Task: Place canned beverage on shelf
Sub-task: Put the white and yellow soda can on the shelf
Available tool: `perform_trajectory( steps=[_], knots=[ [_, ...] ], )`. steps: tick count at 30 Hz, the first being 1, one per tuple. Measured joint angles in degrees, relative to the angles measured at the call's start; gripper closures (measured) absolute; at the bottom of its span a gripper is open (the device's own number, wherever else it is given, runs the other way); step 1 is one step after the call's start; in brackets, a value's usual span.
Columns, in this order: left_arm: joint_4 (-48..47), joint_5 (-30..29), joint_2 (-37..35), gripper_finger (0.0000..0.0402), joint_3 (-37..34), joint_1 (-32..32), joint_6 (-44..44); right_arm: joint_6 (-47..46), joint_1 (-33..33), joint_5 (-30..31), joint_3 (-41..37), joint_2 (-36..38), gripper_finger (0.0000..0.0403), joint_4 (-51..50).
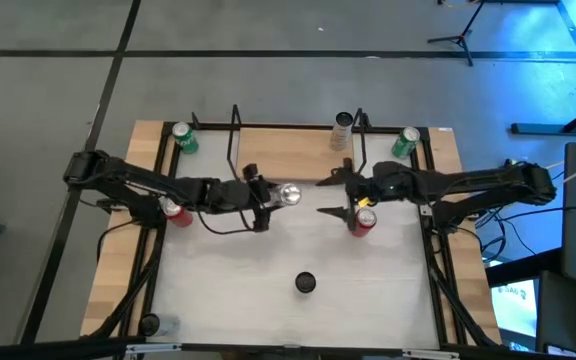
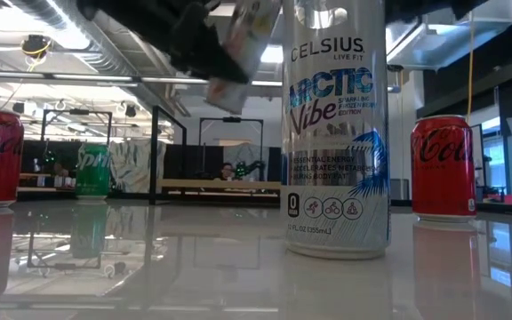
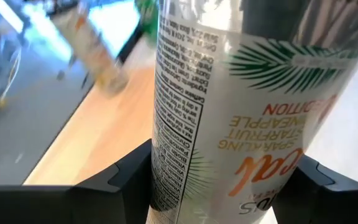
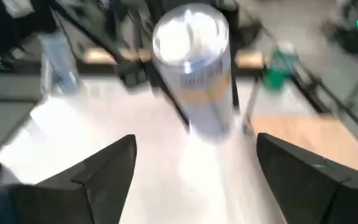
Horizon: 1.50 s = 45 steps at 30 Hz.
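1. Left gripper was clamped on a tall silver can, one dark finger on each side of the can's printed wall in the left wrist view.
2. The silver can, the canned beverage of the task, was held near the middle of the table, just in front of the shelf. It was clear of the table top.
3. Right gripper sat just beside the silver can on the far side from the left gripper, its jaws spread apart and holding nothing. Its wrist view showed the silver can's top straight ahead between the fingers.
4. A red can stood just beside the right gripper, in front of the shelf. Another red can stood under the left arm.
5. The shelf, a light-wood board with black wire frames at both ends, lay behind the silver can. A pale can stood at its right end. Green cans stood just outside each end.
6. A blue-and-white Celsius can stood alone, well in front of the shelf.
7. To do this step well, I judge the left gripper should keep the can steady and release only once the right gripper has a firm hold of it.
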<state>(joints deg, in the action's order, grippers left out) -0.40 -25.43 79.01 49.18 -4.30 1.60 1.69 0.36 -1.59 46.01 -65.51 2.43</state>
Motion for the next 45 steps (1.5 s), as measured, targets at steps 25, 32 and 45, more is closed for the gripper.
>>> perform_trajectory(
  steps=[25,32,45],
  knots=[
    [-39.5,8.6,6.2,0.0173,14.5,0.1,-13.7,-0.2,0.0,0.2,5.6,-17.6,0.0100,13.7],
    [-39.0,8.4,6.2,0.0173,14.5,0.2,-13.5,-1.4,0.0,-0.4,13.5,-25.0,0.0100,8.8],
    [-39.2,7.8,6.2,0.0173,14.5,0.0,-13.5,-0.8,0.4,2.0,18.6,-30.3,0.0112,5.9]
  ],
)
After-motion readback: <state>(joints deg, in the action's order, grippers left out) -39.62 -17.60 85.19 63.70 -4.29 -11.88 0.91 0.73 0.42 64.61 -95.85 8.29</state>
